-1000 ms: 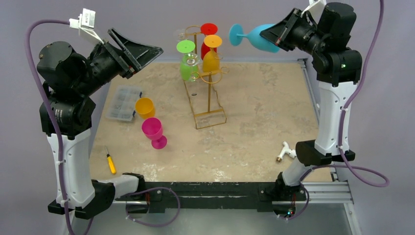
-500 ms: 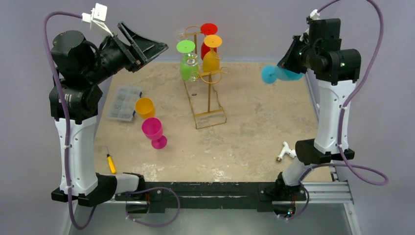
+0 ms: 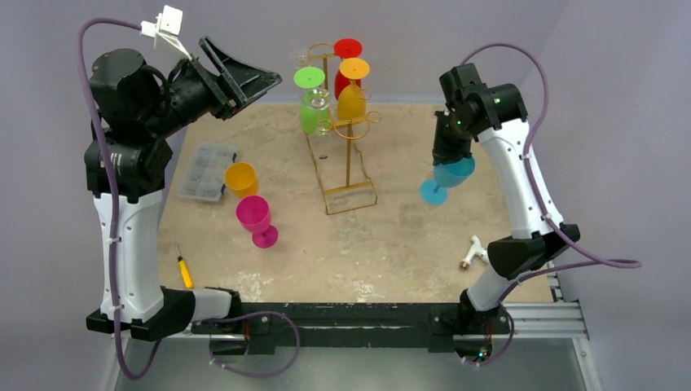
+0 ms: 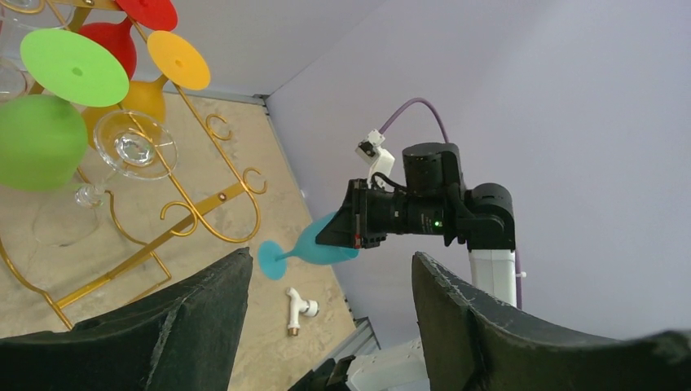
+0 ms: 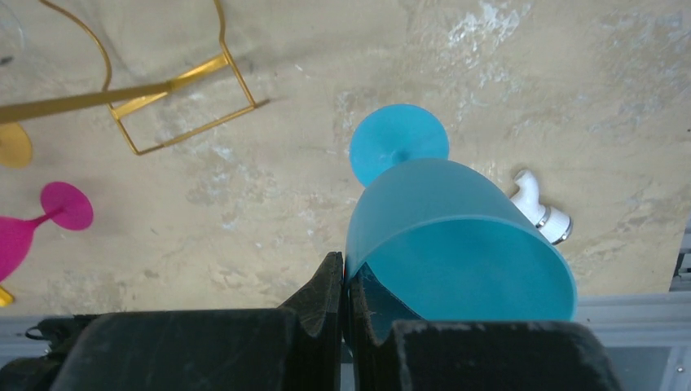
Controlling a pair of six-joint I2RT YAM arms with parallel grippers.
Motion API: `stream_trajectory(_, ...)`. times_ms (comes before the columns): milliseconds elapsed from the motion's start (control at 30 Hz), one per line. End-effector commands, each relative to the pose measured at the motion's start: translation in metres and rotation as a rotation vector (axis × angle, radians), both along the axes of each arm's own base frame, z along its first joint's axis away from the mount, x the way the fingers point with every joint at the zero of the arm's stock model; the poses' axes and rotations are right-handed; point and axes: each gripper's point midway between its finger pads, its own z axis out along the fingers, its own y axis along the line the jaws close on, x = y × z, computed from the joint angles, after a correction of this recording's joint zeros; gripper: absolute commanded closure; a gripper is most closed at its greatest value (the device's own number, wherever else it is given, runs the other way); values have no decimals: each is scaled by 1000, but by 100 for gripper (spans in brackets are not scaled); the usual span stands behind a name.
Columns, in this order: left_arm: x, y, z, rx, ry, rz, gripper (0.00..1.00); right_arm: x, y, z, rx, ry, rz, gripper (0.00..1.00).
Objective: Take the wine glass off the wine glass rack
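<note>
Right wrist: teal opaque wine glass (image 5: pixel 456 244)

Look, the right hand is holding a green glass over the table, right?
No, the glass pinched in the right hand is blue, not green. It is over the table, as you said. The right wrist view shows it.

Two robot arms are working in a robotics lab test cell.
A left arm (image 3: pixel 130 244) and a right arm (image 3: pixel 517 175) are standing bolted to an aluminium rail (image 3: pixel 546 314) at the edge of a stone-patterned surface (image 3: pixel 407 236). Purple cables (image 3: pixel 505 46) are looping off them and plain lavender walls (image 3: pixel 407 32) are enclosing the cell. Props are sitting spread out: a gold wine glass rack (image 3: pixel 349 155), a screwdriver (image 3: pixel 185 269), a clear parts box (image 3: pixel 204 169) and a white pipe fitting (image 3: pixel 475 252).
</note>
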Motion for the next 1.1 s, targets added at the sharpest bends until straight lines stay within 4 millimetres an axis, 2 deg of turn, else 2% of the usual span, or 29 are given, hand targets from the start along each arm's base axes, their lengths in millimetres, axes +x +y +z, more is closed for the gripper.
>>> stream_trajectory(0,-9,3,8,20,-54,-6,31,-8,12,-2,20,-30,7,100)
stream_trajectory(233,-13,7,8,33,-60,8,31,-5,32,-28,108,-74,79,100)
stream_trajectory(333,-14,10,11,33,-68,19,32,-9,35,-49,117,-58,90,100)
stream_trajectory(600,-14,15,9,44,-71,32,32,-9,38,-87,88,-36,93,100)
stream_trajectory(800,-13,15,8,43,-66,28,32,-9,46,-104,91,-9,112,100)
stream_trajectory(1067,-14,17,8,45,-72,41,32,-11,45,-124,56,31,111,100)
